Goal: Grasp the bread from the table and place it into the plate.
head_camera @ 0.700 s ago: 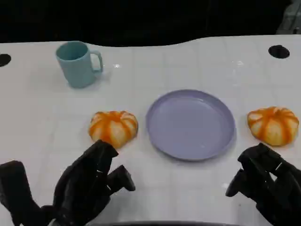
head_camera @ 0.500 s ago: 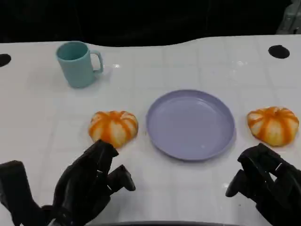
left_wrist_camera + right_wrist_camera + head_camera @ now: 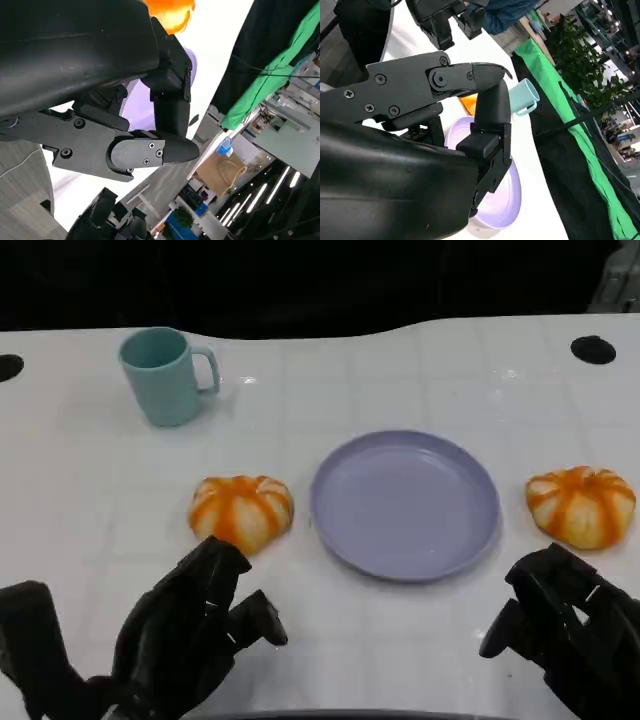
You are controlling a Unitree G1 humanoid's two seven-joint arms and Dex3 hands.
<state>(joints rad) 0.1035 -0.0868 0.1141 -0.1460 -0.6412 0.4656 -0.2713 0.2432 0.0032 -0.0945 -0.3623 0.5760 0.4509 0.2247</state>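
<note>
Two orange-and-white striped breads lie on the white table. One bread (image 3: 241, 511) is just left of the lilac plate (image 3: 405, 503), the other bread (image 3: 581, 505) just right of it. The plate has nothing on it. My left hand (image 3: 185, 635) hovers at the near edge, a short way in front of the left bread, fingers loosely bent and apart, holding nothing. Near the right bread hovers my right hand (image 3: 565, 635), likewise holding nothing. The left wrist view has the left hand (image 3: 125, 100), the bread (image 3: 172, 11) and the plate (image 3: 137, 107).
A teal mug (image 3: 165, 375) stands at the back left, seen as the mug (image 3: 524, 97) in the right wrist view too. Dark round holes (image 3: 593, 349) mark the table's far corners. A black backdrop runs behind the table's far edge.
</note>
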